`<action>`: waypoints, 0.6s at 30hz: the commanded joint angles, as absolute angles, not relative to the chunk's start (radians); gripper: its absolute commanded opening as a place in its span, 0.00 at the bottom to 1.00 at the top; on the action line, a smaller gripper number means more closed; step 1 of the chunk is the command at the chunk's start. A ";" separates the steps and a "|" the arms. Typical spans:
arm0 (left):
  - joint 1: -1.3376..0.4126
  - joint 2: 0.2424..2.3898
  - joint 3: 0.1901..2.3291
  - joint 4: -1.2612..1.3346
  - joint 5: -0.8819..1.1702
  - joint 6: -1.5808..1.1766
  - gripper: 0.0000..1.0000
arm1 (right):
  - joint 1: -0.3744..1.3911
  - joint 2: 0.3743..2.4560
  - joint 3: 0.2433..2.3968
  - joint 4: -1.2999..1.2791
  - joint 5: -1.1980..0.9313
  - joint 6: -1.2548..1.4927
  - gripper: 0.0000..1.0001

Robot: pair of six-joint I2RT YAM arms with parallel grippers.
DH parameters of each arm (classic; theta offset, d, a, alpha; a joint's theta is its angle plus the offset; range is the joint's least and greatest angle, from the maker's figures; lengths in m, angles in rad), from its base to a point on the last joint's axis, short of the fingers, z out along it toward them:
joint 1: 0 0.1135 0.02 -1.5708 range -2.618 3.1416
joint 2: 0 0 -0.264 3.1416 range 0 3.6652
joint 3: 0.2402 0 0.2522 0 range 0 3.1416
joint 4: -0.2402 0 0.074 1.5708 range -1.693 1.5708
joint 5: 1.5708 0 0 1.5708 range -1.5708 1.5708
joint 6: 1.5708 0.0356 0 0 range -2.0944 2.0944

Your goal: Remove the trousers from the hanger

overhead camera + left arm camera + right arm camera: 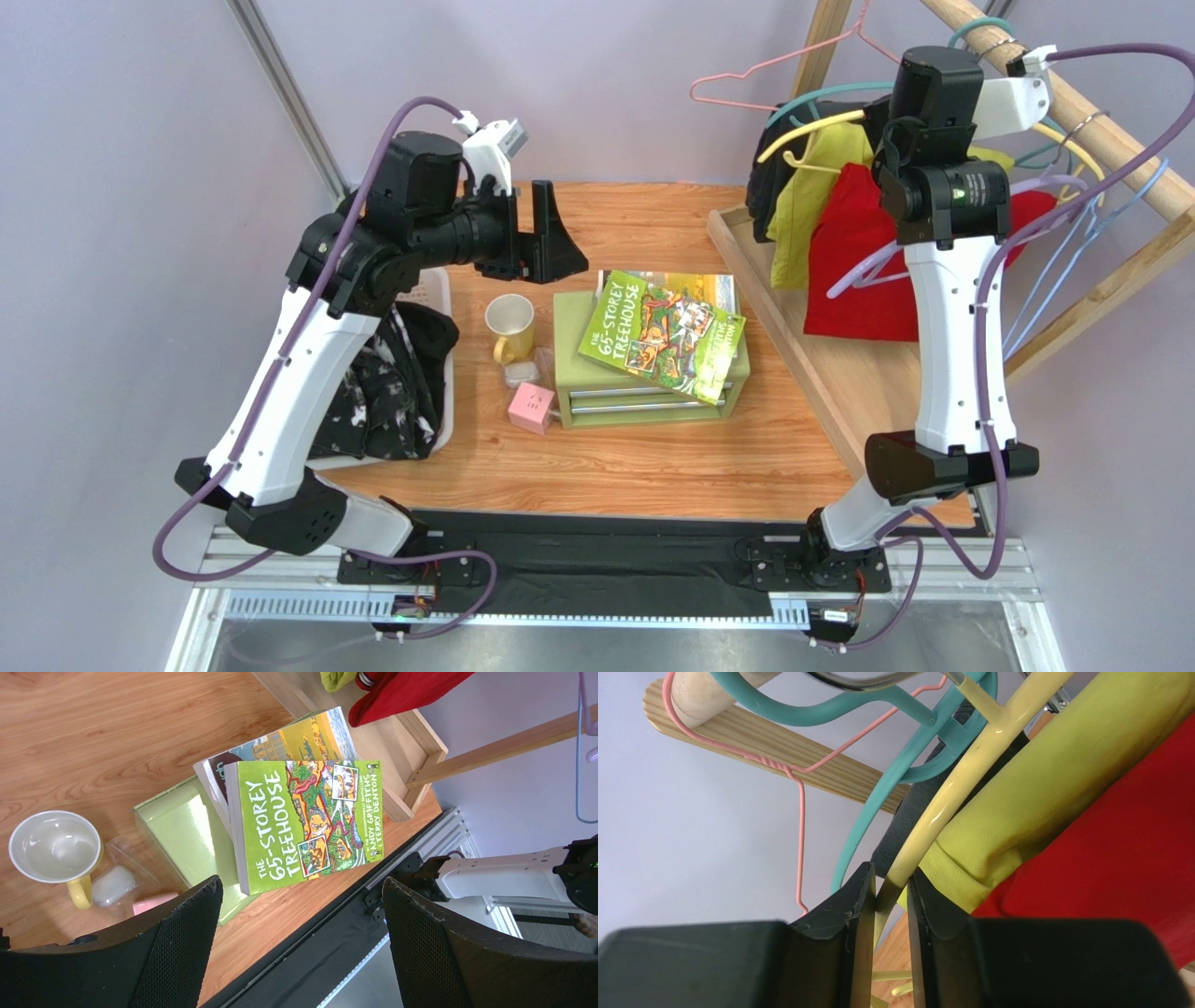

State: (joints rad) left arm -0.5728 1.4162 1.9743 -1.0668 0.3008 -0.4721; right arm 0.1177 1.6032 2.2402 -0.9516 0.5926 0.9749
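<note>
Right gripper [885, 903] pinching yellow hanger [962, 784] | yellow-green trousers [1046, 791] seemingly draped

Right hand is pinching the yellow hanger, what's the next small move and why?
Probably lift the yellow hanger slightly off the wooden rail: the right hand already pinches it, the yellow-green trousers hang on it, and the left hand is open and free.

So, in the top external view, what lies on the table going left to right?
Black speckled trousers in the white tray → yellow mug → pink block → green box → treehouse book → yellow-green trousers → red trousers.
</note>
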 commanded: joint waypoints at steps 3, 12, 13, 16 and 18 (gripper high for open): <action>-0.577 1.430 2.034 -1.081 0.291 -0.439 0.89 | 0.109 1.585 2.233 -0.853 0.568 0.973 0.10; -0.577 1.434 2.034 -1.081 0.296 -0.433 0.89 | 0.109 1.525 2.255 -0.827 0.466 1.066 0.00; -0.577 1.436 2.033 -1.080 0.299 -0.433 0.89 | 0.110 1.520 2.256 -0.803 0.453 1.069 0.00; -0.577 1.437 2.033 -1.077 0.304 -0.431 0.89 | 0.109 1.500 2.253 -0.758 0.423 1.089 0.00; -0.577 1.437 2.033 -1.077 0.304 -0.430 0.89 | 0.109 1.485 2.244 -0.746 0.420 1.110 0.00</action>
State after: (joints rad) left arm -0.5728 1.4326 1.9930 -1.0824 0.2939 -0.4538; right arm 0.1028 1.5776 2.2238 -0.9474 0.4610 1.0832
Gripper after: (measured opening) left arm 0.891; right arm 0.040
